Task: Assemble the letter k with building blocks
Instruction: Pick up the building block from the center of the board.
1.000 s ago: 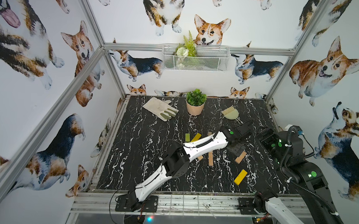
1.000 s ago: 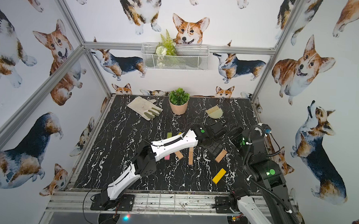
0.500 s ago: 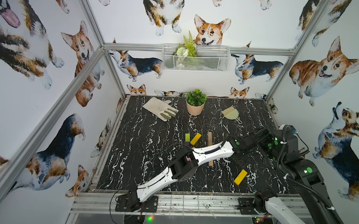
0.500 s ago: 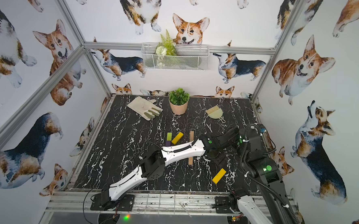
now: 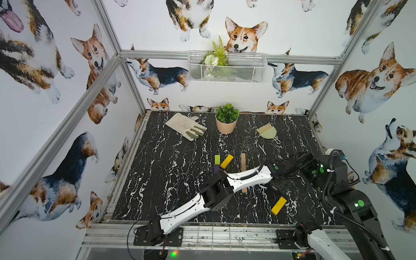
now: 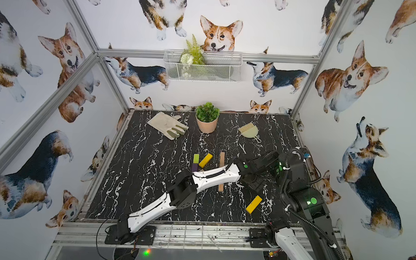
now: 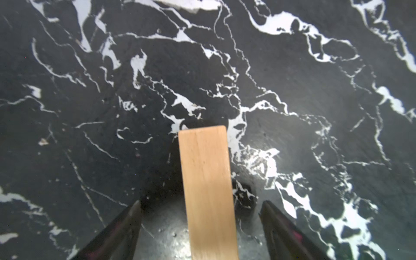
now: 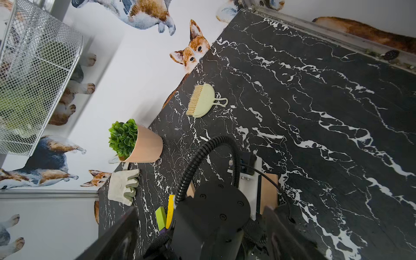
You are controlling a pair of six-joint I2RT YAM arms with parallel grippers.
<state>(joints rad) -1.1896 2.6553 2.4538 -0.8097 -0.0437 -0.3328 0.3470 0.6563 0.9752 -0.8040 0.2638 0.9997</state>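
- A tan block [image 7: 207, 180] lies flat on the black marble table [image 7: 90, 90] between the fingers [image 7: 121, 231] of the left gripper [image 7: 201, 202], which are spread, with bare table on each side, touching nothing.
- In both top views that gripper sits low, right of the potted plant [image 5: 227, 119] and nearer the robot, hiding the block.
- Nearer the robot than the plant lie a lime green block [image 5: 217, 159] end to end with a purple block [image 5: 216, 169], a yellow block [image 5: 226, 161] slanting just beside them, and a line of tan blocks [image 5: 243, 159] passing under the left arm [image 5: 246, 177].
- A second yellow block [image 5: 278, 205] lies alone, farther from the plant than the left gripper.
- The right gripper [image 8: 200, 209] hangs above the left arm's wrist, right of the plant, fingers spread wide, empty.
- A glove [image 5: 185, 125] lies left of the plant, a hand brush [image 5: 266, 133] to its right.
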